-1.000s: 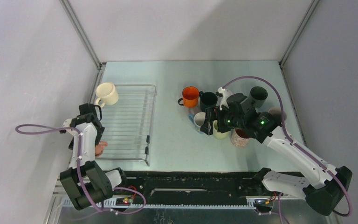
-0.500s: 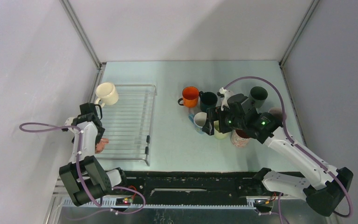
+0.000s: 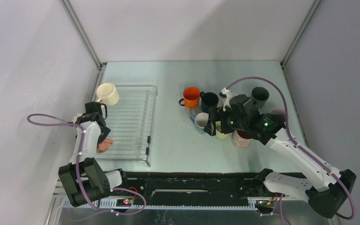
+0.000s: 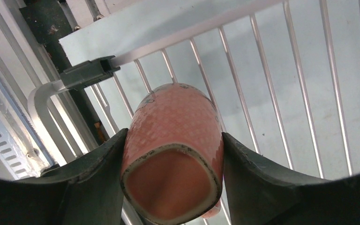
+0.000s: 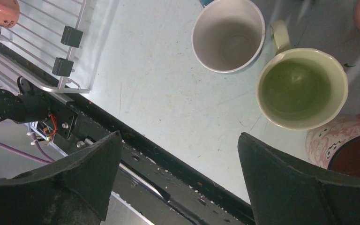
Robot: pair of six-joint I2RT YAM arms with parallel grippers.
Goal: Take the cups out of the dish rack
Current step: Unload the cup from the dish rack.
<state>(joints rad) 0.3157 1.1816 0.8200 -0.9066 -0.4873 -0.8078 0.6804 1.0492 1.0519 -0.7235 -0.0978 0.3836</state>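
Left hand (image 4: 173, 137) is clamped on the pink cup (image 4: 174, 154). Both fingers (image 4: 91, 180) are pressed against the cup's sides. The cup is lying on its side, mouth toward the wrist camera. It is seen at the near-left corner of the dish rack (image 3: 130, 123), over the wire rods and close to the raised edge. Whether it rests on the rods or hangs just clear cannot be told. Its handle is partly seen.

A cream cup (image 3: 107, 94) sits at the rack's far-left corner. Right hand (image 5: 178, 138) is spread wide with nothing between the fingers. It hovers over the unloaded group on the tabletop (image 3: 171, 140) right of the rack: white cup (image 5: 228, 33), pale green cup (image 5: 301, 89), patterned pink cup (image 5: 330, 143), orange cup (image 3: 191, 97), dark teal cup (image 3: 209, 100).

Step judged: the pink cup is being lifted out of the rack.
- The grip is to be kept firm, since a glazed rounded wall may slip between the pads.
- The cup is to be raised straight up until the low edge and the black clip (image 4: 86, 74) are cleared. Sideways travel before that may snag the rim or handle on a rod.
- The cup is to be turned upright before set-down.
- A bare spot of tabletop is to be chosen, apart from the crowded group and the right arm.

Task judged nearly done: two cups are not yet on the tabletop.
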